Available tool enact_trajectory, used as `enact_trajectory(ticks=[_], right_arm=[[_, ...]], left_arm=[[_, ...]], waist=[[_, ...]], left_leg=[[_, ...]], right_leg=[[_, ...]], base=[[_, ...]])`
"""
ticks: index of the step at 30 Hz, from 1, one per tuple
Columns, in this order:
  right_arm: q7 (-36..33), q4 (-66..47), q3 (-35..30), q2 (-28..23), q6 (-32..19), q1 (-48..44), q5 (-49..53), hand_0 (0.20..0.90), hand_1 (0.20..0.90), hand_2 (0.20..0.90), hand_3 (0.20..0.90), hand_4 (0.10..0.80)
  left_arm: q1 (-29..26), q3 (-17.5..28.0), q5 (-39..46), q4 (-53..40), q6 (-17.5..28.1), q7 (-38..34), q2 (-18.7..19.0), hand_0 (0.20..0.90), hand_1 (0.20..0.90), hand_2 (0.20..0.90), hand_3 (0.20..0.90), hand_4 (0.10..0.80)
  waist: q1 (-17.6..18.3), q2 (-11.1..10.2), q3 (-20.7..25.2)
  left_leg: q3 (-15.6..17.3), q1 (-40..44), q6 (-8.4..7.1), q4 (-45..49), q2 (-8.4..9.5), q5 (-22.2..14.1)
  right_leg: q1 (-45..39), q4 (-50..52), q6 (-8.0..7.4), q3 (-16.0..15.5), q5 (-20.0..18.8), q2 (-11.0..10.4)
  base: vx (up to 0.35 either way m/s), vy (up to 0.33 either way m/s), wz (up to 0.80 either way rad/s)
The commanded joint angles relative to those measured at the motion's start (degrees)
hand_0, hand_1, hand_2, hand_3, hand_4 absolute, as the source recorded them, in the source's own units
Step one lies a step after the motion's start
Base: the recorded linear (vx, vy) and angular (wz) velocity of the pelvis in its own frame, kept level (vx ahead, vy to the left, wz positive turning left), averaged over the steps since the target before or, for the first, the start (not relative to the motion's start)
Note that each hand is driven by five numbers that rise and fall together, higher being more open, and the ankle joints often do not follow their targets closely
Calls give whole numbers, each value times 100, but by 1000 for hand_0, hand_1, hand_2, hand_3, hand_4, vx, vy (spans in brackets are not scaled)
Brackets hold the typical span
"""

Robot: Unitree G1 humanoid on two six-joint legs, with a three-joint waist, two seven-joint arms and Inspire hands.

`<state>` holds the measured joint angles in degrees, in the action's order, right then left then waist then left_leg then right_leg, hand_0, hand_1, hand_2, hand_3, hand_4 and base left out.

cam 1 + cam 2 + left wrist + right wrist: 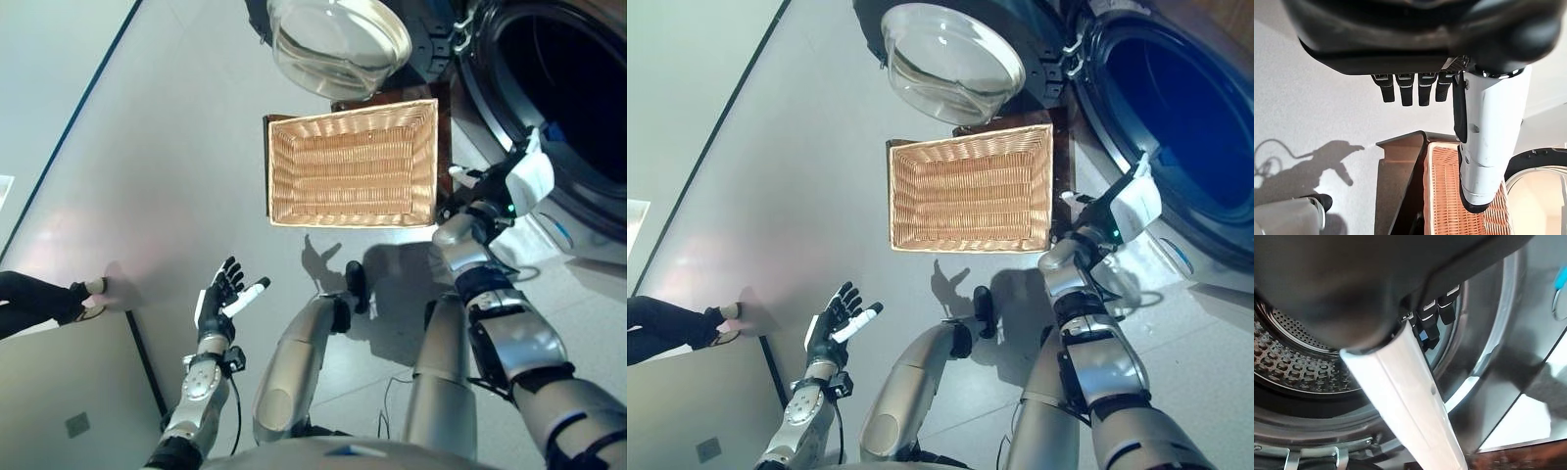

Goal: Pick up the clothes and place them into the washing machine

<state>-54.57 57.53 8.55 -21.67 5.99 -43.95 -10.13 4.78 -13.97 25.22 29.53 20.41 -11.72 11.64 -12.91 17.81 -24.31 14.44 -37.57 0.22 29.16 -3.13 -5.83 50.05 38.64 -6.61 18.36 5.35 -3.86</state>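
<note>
The right hand (524,176) is raised at the rim of the washing machine (573,108), just in front of the dark drum opening. In its own wrist view its fingers (1432,316) are straight and hold nothing, and the white-covered thumb stands out beside them; past them shows the perforated drum (1288,357), with no cloth to be seen in the part that shows. The washing machine's round glass door (338,39) hangs open, beyond this hand and toward the other arm's side.

A wicker basket (284,171) sits on a dark stand on the floor, just beside the right hand, between it and the left hand. The basket's woven bottom is bare. No clothes show in any view, in neither hand nor in the basket.

The left hand (217,299) is low over the grey floor (147,176), well apart from the basket, fingers spread and relaxed, holding nothing.

Beyond the left hand, at the edge of the scene, a person's leg and shoe (88,294) rest on the floor.
</note>
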Motion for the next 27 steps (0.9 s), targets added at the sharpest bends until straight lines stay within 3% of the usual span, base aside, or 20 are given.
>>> enact_trajectory(ticks=[1, 13, 20, 27], right_arm=[[-21, -263, 268, 126, -567, 248, -441, 900, 900, 900, 900, 800], [691, 98, 628, 620, -1011, 1380, -383, 900, 900, 900, 900, 800], [1789, -13, 793, 566, -1373, 2367, -194, 900, 900, 900, 900, 800], [2197, 515, 843, 435, -1261, 2864, -559, 900, 900, 900, 900, 800]], left_arm=[[106, 562, -133, 468, 305, -307, 390, 900, 900, 900, 900, 800], [-149, 964, -810, 2213, 34, -538, 208, 900, 900, 900, 900, 800], [-318, 1330, -1347, 3412, -226, -586, 127, 900, 900, 900, 900, 800], [-437, 1417, -1715, 4083, -463, -538, 111, 900, 900, 900, 900, 800]], waist=[[37, -109, 533], [184, -469, 677], [471, -855, 940], [629, -1164, 1291]], left_leg=[[117, -33, -129, 39, 6, -32], [-10, 1314, -196, -224, 11, -172], [-121, 2239, -308, -1107, 4, 203], [-126, 3042, -329, -1916, -48, 485]], right_leg=[[-494, 112, 250, -42, 410, 32], [-2059, -348, 157, -258, 568, -39], [-3043, -1327, 110, -471, 338, -139], [-3811, -2052, 48, -702, 62, -154]], base=[[0, 0, 0], [77, -32, -5], [120, -85, 7], [93, -115, 4]])
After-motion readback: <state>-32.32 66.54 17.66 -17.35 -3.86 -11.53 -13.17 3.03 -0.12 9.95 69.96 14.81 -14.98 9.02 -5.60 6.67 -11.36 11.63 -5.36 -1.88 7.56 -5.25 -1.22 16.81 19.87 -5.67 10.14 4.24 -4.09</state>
